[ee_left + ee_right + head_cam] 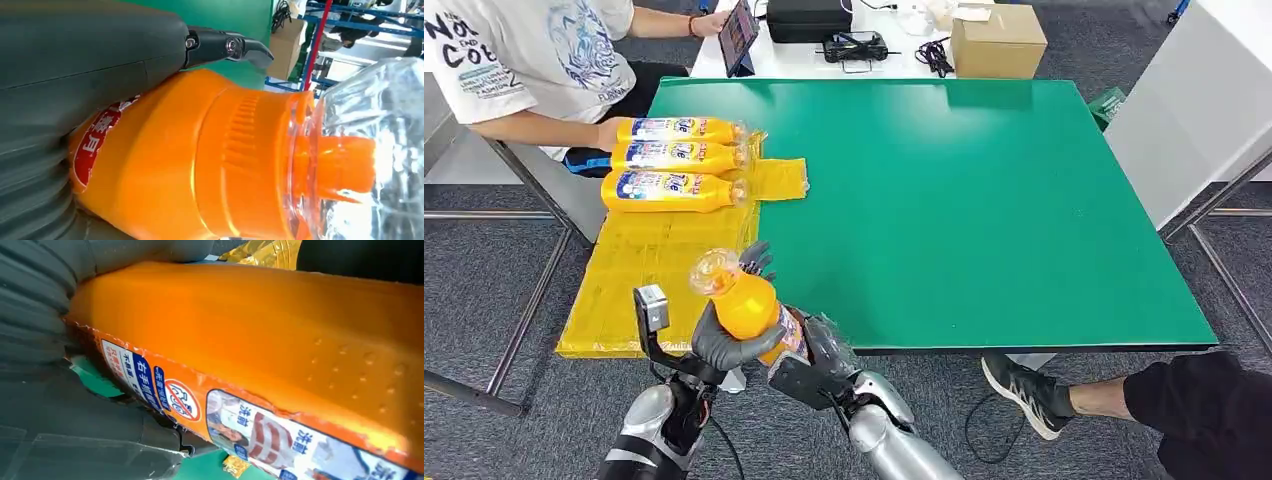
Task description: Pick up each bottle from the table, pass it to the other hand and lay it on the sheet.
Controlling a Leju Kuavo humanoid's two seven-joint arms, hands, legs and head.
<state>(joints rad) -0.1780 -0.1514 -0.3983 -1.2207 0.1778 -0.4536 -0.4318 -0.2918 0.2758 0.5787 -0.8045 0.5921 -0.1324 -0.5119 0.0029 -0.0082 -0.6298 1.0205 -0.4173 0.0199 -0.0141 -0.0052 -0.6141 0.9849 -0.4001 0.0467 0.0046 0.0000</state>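
Note:
An orange bottle with a clear cap is held upright over the table's front left corner, beside the yellow sheet. My left hand wraps the bottle's shoulder, its thumb in front and dark fingers behind. My right hand grips the lower, labelled part. In the left wrist view the bottle lies against my left hand. In the right wrist view the label side presses on my right hand. Three more bottles lie side by side at the sheet's far end.
The green table stretches to the right. A seated person's hand touches the farthest bottle. A cardboard box, a tablet and a black case sit beyond the table. Another person's shoe is at the front right.

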